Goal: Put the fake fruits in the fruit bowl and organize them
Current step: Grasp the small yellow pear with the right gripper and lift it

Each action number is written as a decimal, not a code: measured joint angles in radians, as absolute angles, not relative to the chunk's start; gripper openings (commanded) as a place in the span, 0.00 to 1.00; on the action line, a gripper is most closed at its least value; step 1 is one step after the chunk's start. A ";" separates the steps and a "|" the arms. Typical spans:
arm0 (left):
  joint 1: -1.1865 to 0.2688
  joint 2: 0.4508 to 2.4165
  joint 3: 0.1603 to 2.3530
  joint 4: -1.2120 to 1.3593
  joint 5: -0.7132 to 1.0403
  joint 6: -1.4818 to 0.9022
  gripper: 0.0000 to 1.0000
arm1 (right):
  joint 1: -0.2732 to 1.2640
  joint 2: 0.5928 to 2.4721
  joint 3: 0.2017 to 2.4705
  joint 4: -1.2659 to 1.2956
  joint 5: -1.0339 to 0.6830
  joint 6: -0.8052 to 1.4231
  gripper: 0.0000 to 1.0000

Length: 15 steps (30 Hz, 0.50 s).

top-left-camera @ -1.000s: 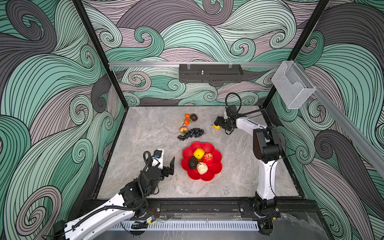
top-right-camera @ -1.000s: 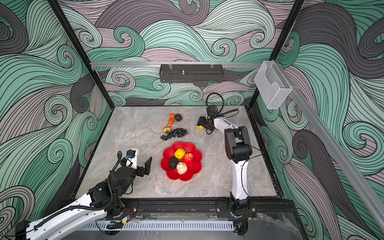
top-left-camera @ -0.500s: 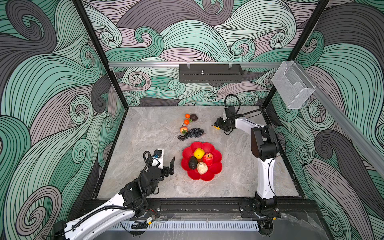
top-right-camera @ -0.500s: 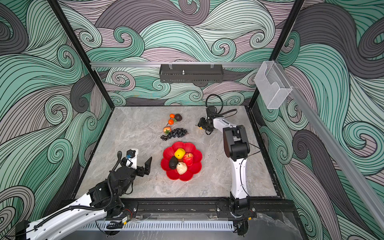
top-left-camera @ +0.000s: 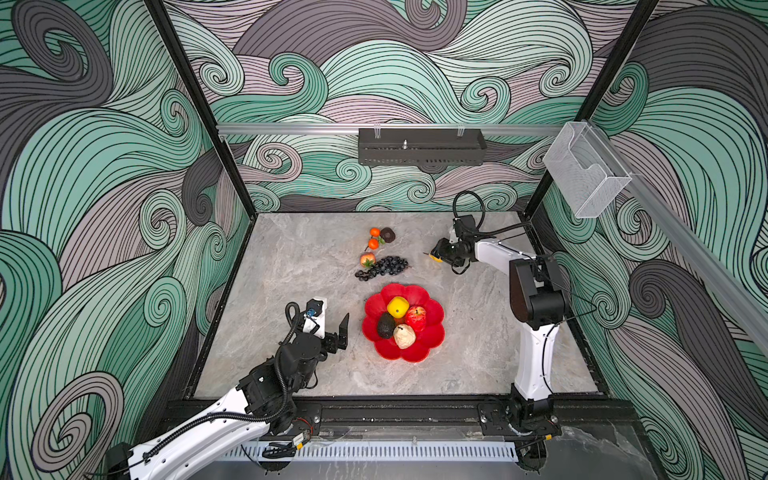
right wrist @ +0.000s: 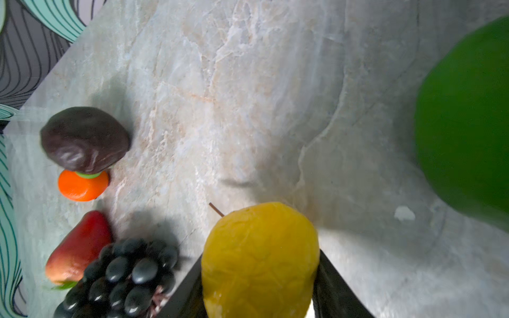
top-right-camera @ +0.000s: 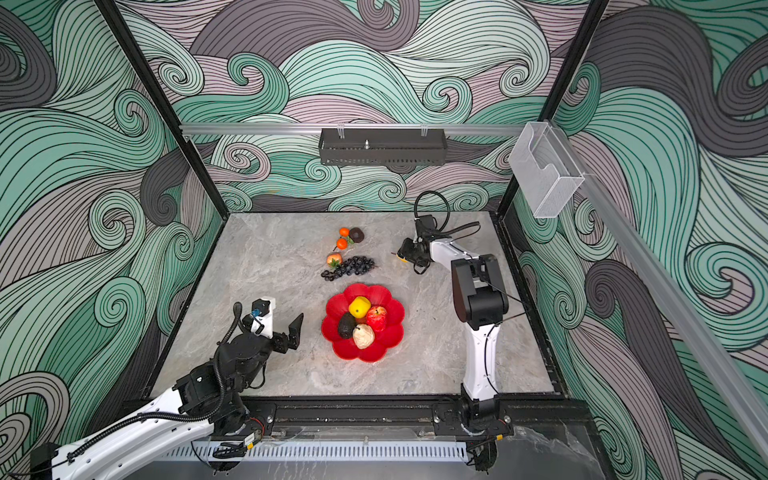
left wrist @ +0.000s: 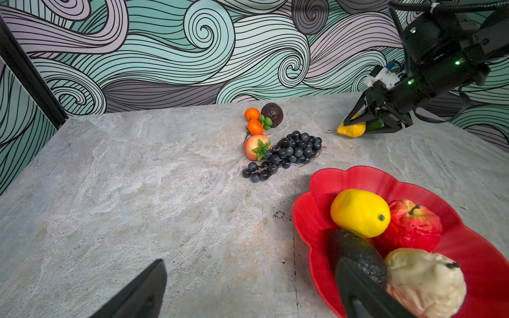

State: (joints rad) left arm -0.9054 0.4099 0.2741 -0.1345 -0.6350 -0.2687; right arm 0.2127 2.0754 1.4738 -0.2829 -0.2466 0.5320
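Note:
The red fruit bowl [top-left-camera: 419, 353] [top-right-camera: 376, 353] holds a yellow lemon [top-left-camera: 397, 306], a red apple [top-left-camera: 415, 316], a dark avocado [top-left-camera: 385, 325] and a cream pear [top-left-camera: 404, 336]. Behind it on the table lie a black grape bunch [top-left-camera: 382, 267], a peach-coloured fruit [top-left-camera: 367, 260], two tangerines [top-left-camera: 374, 237] and a dark round fruit [top-left-camera: 387, 235]. My right gripper [top-left-camera: 436, 255] [right wrist: 260, 256] is shut on a yellow pear [right wrist: 260, 269] at the back right, low over the table. A green lime [right wrist: 468, 124] lies beside it. My left gripper [top-left-camera: 330, 322] [left wrist: 250, 275] hovers open, empty, left of the bowl.
Patterned walls with black posts [top-left-camera: 199, 108] close in the table on three sides. A black rack [top-left-camera: 422, 146] hangs on the back rail. A silver-white wire mesh holder [top-left-camera: 584, 170] sits high at the right. The right arm's upright elbow [top-left-camera: 536, 299] stands right of the bowl.
My right gripper's jaws have closed onto the yellow pear, and its arm has shifted slightly. The left arm and the fruits in the bowl have not moved.

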 measured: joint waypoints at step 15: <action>-0.905 0.448 0.302 -0.150 -0.591 -0.348 0.92 | 0.226 1.566 0.926 -0.034 -0.469 0.673 0.49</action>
